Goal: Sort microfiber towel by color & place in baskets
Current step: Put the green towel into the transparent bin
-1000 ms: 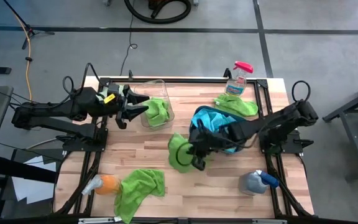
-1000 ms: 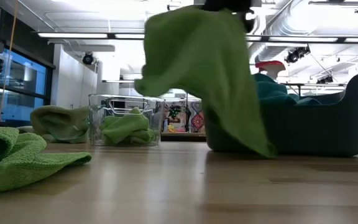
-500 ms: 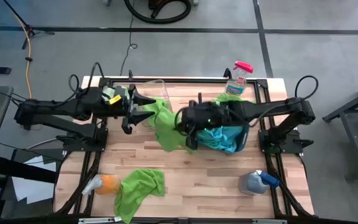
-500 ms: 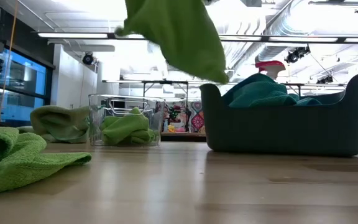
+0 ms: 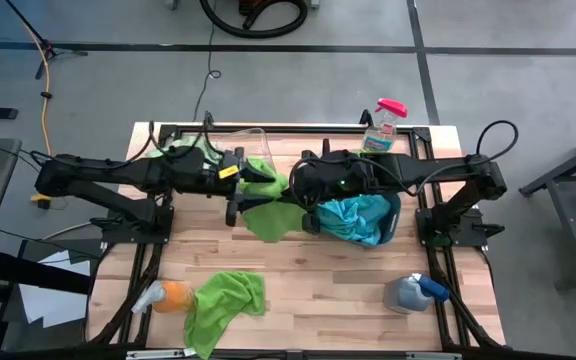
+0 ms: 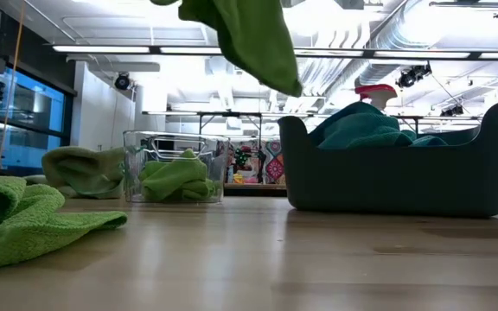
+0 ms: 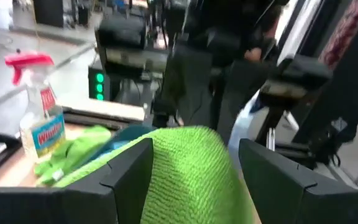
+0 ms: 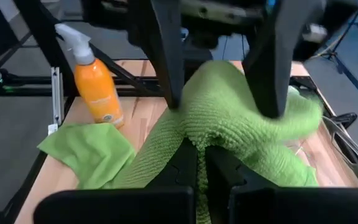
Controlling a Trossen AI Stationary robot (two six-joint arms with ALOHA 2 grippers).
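A green towel [image 5: 268,212] hangs in the air over the middle of the table, between the two grippers. My right gripper [image 5: 303,198] reaches in from the right and is shut on it. My left gripper [image 5: 251,193] comes from the left and is open, with a finger on each side of the towel's raised hump [image 7: 185,162]. The clear basket [image 5: 253,135] sits partly under the left arm with a green towel [image 6: 175,177] inside. The dark teal basket [image 5: 393,215] holds teal towels [image 5: 353,215]. My right gripper pinches a bunched fold of the green towel [image 8: 197,134] between its two fingers, coming level from the table's right. The towel is lifted clear of the table and its free end hangs down [image 6: 258,52]. My left gripper straddles the towel's hump; I cannot tell whether its fingers [image 8: 169,68] touch it.
Another green towel [image 5: 223,300] lies at the near left beside an orange spray bottle [image 5: 165,297]. A blue spray bottle [image 5: 413,290] lies near right. A clear bottle with a pink trigger [image 5: 383,122] stands at the far edge, with a green towel [image 7: 73,155] beside it.
My right gripper has raised the green towel from in front of the teal basket and carried it toward the table's left and far side. The towel's hanging end has risen well clear of the table. My left gripper has moved right from the clear basket to the towel.
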